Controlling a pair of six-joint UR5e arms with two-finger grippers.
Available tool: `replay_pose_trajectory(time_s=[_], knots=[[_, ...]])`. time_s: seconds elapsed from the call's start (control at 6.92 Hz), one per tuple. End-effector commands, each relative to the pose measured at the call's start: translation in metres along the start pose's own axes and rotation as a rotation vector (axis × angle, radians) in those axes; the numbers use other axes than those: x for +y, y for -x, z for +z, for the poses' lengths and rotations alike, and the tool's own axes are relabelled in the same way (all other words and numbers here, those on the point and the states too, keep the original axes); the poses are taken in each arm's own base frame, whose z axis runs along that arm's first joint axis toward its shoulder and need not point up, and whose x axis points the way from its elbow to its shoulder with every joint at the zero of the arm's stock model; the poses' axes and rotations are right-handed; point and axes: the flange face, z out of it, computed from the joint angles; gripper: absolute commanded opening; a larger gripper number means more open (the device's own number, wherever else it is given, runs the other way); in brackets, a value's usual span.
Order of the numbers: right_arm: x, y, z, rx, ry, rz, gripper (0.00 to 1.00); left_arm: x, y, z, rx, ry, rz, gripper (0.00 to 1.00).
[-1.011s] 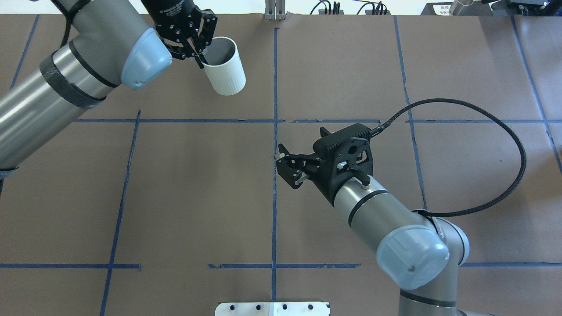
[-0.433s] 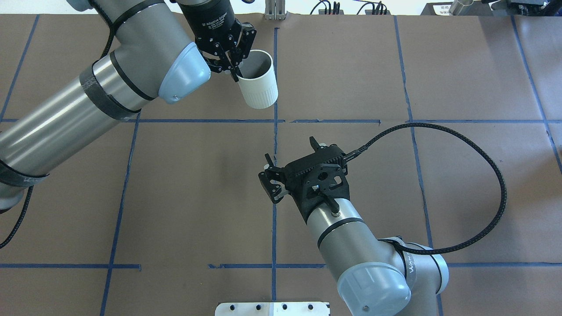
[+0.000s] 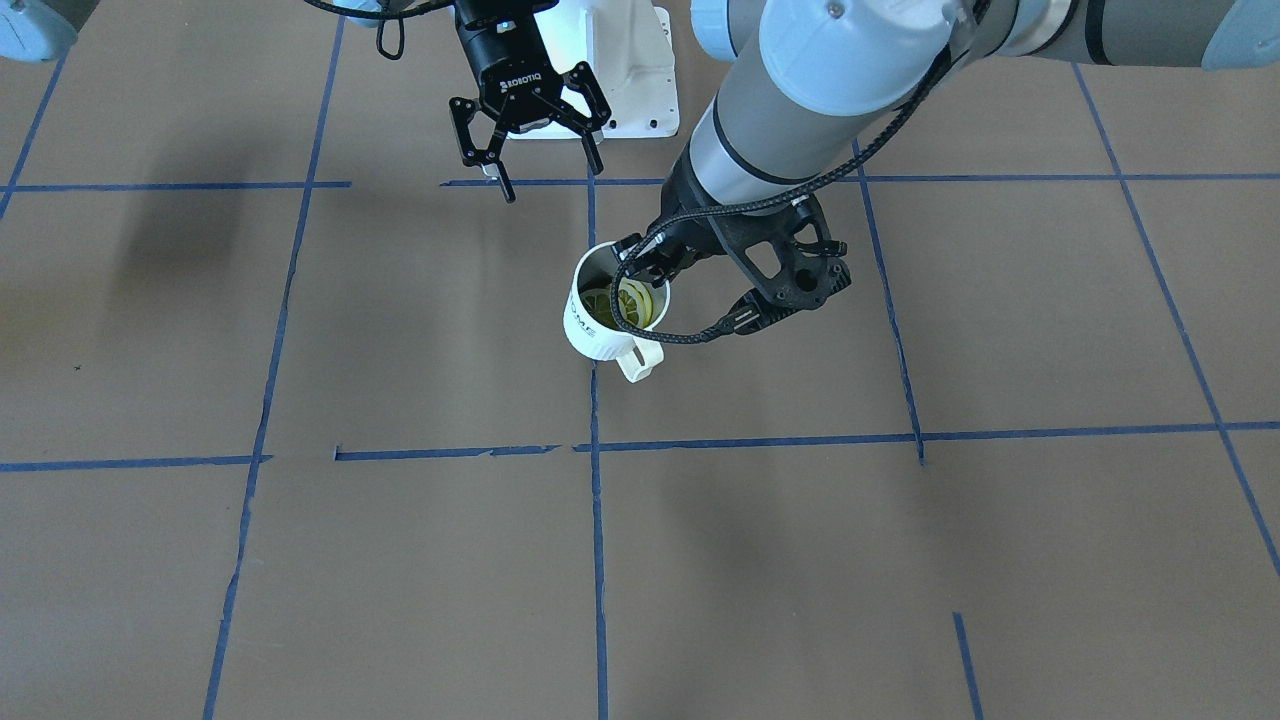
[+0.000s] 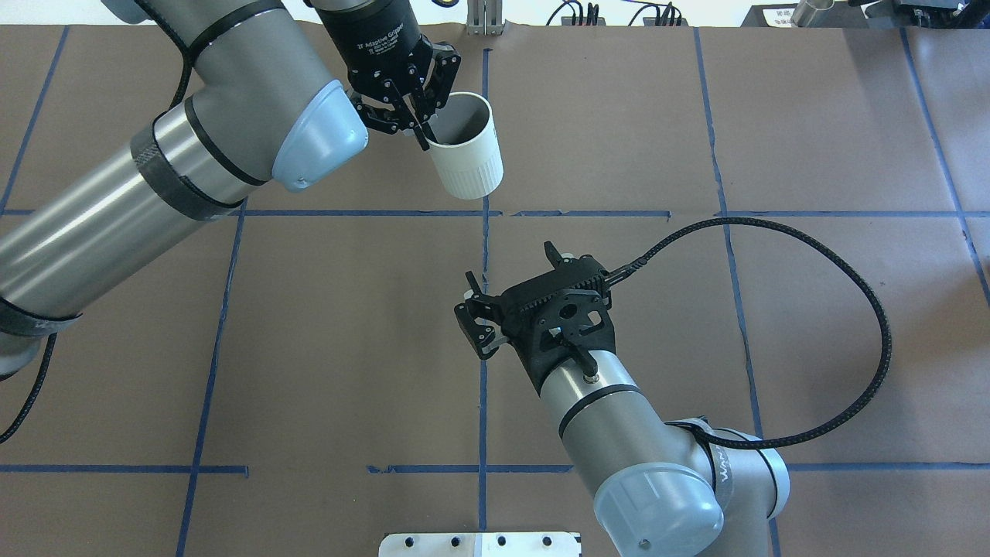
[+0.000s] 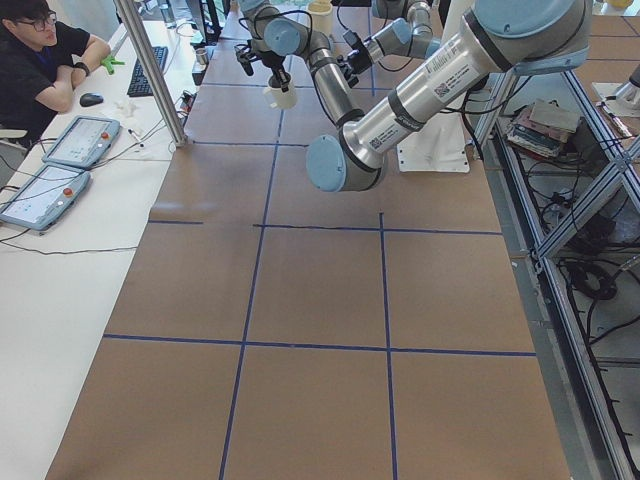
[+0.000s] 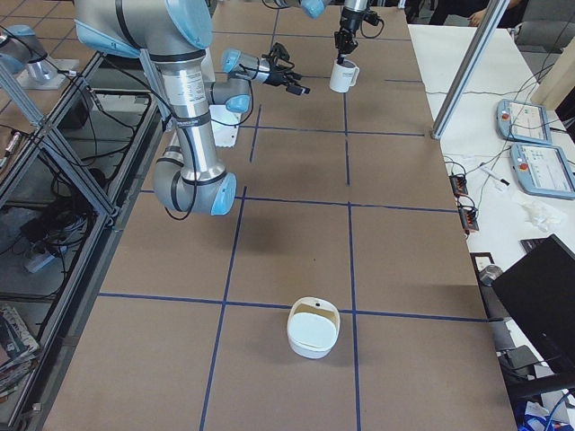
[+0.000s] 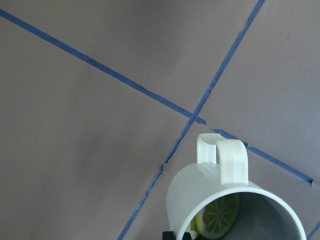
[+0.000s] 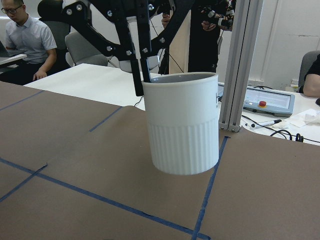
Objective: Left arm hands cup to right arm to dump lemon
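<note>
Quick rundown, left to right as seen from the overhead camera.

On the left side, the left arm (image 4: pixel 155 178) is stretched out toward the far middle of the table (image 4: pixel 812 116). The cup (image 4: pixel 468 155) is pinched at its rim by the left gripper (image 4: pixel 424 133), one finger on the outside of the wall and one inside, so that gripper is clamped onto the cup. The cup is held clear of the brown paper, mouth up, right over the blue tape line (image 4: pixel 483 255) that runs down the centre. In the front-facing view the handle is turned away from the robot. The lemon (image 3: pixel 630 300) can be seen inside the cup, leaning against the inner wall; it's also caught by the left wrist camera, tucked low under the handle side.

Further right and closer to the robot, the right arm (image 4: pixel 619 418) is bent in toward the centre line. The right gripper (image 3: pixel 553 178) is spread wide with nothing in it, and it's pointed at the cup but kept well apart from it. The cup's ribbed side is framed dead centre in the right wrist view.

Off at the robot's right end of the table, a white bowl (image 6: pixel 314 329) is parked on the paper.
</note>
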Motion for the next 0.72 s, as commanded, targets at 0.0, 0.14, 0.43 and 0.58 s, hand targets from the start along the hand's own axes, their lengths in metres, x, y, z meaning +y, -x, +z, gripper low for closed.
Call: replay_pose_trajectory(time_s=[0.0, 0.14, 0.43, 0.58], knots=[[0.000, 0.000, 0.000, 0.001, -0.001, 0.000, 0.99, 0.028, 0.000, 0.013, -0.013, 0.054, 0.021, 0.00], [0.000, 0.000, 0.000, 0.002, -0.002, -0.004, 0.99, 0.043, 0.000, 0.016, -0.020, 0.067, 0.032, 0.00], [-0.001, 0.000, 0.000, 0.003, -0.005, -0.009, 0.99, 0.064, 0.000, 0.027, -0.036, 0.092, 0.044, 0.00], [-0.002, 0.000, 0.000, 0.004, -0.009, -0.007, 0.99, 0.069, 0.000, 0.034, -0.045, 0.101, 0.047, 0.00]])
